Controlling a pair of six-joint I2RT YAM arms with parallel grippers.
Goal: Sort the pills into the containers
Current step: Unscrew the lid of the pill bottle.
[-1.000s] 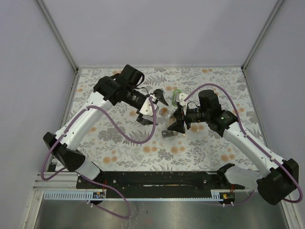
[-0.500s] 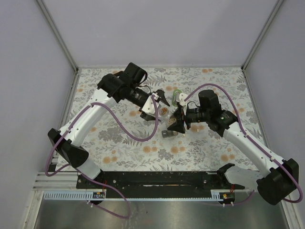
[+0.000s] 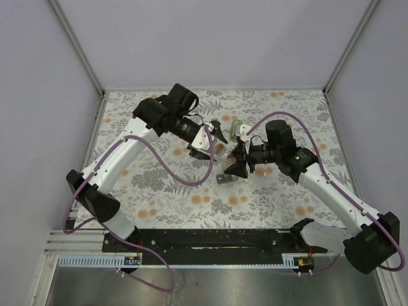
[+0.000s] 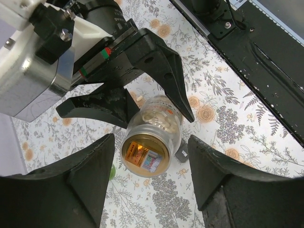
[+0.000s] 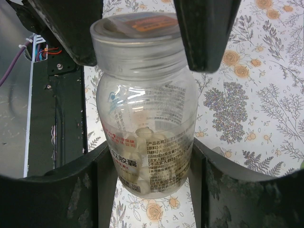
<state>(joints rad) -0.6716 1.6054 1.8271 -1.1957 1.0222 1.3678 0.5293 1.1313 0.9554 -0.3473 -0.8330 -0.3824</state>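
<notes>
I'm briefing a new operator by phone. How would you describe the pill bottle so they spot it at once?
On the flowered table, look to its middle. The pill bottle is clamped in the right gripper: clear, with white pills inside. Unlike the small green object and the small dark piece nearby, it has an orange-labelled lid.

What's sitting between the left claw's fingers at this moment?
The capped top of the pill bottle, gripped by the right claw; the left wrist view shows it.
</notes>
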